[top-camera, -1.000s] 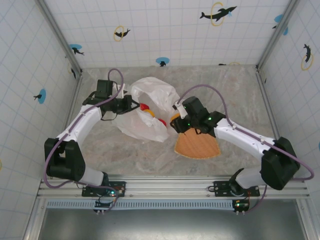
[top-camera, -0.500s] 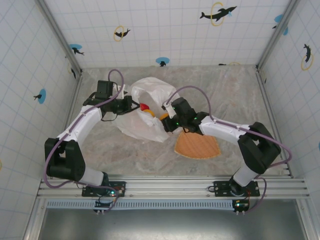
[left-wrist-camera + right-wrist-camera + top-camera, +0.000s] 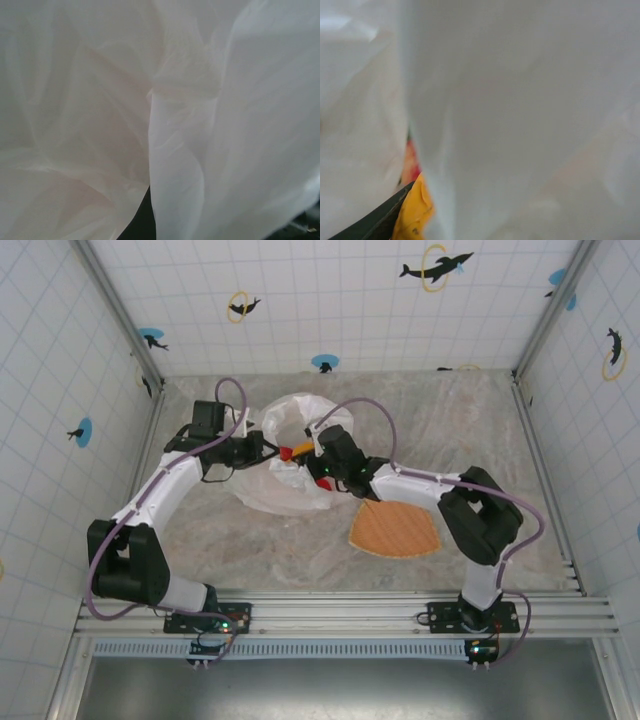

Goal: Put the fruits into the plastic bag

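The plastic bag (image 3: pixel 285 495) lies crinkled and white at the table's middle, its mouth facing up and right. My left gripper (image 3: pixel 262 451) is shut on the bag's left rim; white plastic (image 3: pixel 210 125) covers the left wrist view. My right gripper (image 3: pixel 308 454) reaches into the bag's mouth, shut on a yellow-orange fruit (image 3: pixel 301 450). The right wrist view has that fruit (image 3: pixel 415 212) beside a dark finger (image 3: pixel 375 221). A red fruit (image 3: pixel 287 452) lies inside the bag just left of it, seen blurred past the plastic (image 3: pixel 410 162).
A flat orange fan-shaped tray (image 3: pixel 395 530) lies on the marble table right of the bag, under my right arm. Tiled walls close in the back and both sides. Free tabletop (image 3: pixel 470 430) lies at the back right.
My right arm swung left from over the orange tray into the bag's mouth, carrying the yellow-orange fruit. The left arm and the bag's rim stayed put.
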`<action>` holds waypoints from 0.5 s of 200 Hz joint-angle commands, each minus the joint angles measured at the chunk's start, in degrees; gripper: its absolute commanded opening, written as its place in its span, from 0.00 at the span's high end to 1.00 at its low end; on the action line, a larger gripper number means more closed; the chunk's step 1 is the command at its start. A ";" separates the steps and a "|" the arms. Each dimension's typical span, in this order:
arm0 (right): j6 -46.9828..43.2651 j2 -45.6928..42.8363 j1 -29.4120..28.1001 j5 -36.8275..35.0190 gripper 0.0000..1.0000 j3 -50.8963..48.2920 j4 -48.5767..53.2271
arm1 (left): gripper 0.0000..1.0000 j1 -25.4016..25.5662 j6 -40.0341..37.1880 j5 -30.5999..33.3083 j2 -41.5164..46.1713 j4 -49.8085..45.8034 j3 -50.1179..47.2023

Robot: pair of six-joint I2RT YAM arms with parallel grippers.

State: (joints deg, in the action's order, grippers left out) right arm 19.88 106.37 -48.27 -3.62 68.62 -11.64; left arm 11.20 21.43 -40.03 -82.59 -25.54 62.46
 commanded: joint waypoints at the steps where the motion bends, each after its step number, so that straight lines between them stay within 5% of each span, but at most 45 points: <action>1: 6.27 2.91 0.82 -5.08 0.48 3.32 -5.44 | 1.00 0.16 -0.77 -0.55 1.74 -1.88 2.45; 62: 11.74 11.01 1.37 -4.70 0.44 9.31 -11.47 | 1.00 0.11 -1.48 -0.25 1.55 -2.51 2.59; 100: 10.88 14.12 1.49 -1.31 0.33 14.25 -7.51 | 1.00 0.01 -1.77 -0.14 1.55 -2.67 2.73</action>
State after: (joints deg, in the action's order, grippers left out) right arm 30.39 119.20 -46.96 -6.35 79.09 -18.98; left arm 11.20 20.99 -39.92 -82.32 -26.94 63.46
